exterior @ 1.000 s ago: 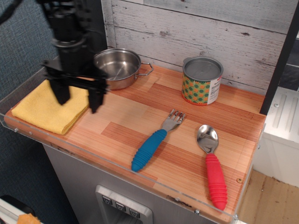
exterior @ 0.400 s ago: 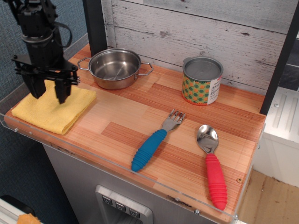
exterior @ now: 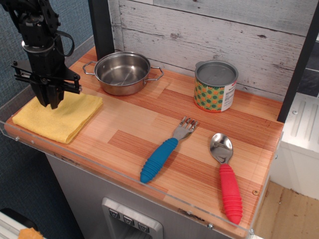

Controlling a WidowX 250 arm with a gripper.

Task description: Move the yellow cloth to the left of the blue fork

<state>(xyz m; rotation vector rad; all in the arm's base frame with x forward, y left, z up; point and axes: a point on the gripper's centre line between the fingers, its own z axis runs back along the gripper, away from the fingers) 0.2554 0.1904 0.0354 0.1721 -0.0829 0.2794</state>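
The yellow cloth [exterior: 62, 119] lies flat at the front left corner of the wooden counter [exterior: 134, 124]. The blue fork [exterior: 162, 154] lies near the front middle, tines pointing to the back right, well to the right of the cloth. My gripper [exterior: 51, 103] points straight down over the cloth's back left part. Its fingers are drawn together with the tips above the fabric. The cloth is not lifted.
A steel pot [exterior: 122, 73] stands just behind the cloth. A patterned can [exterior: 215, 85] stands at the back right. A red-handled spoon [exterior: 227, 179] lies right of the fork. A clear plastic rim [exterior: 99, 167] runs along the counter's front edge.
The gripper moved left from near the pot to above the cloth, lowered a little, and its open fingers have closed together above the cloth. Nothing else moved.
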